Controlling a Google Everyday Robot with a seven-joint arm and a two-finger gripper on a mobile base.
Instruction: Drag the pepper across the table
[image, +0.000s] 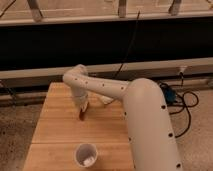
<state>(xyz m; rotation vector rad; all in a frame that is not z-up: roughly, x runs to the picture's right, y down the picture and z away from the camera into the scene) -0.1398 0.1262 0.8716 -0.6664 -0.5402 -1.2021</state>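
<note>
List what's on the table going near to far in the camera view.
White cup → pepper → gripper, shut and reaching down at the pepper, on the far half of the table.

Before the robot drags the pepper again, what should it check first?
1. Gripper low over the table, far middle part: ok.
2. Gripper shut: ok.
3. Pepper at the gripper's tip, touching the tabletop: ok, though whether it is pinched or only pressed, cannot tell.
4. Bare wood to the left of the pepper for dragging: ok.
5. White cup near the front edge, well apart from the pepper: ok.
6. Arm covers the table's right side; what lies there: cannot tell.
</note>
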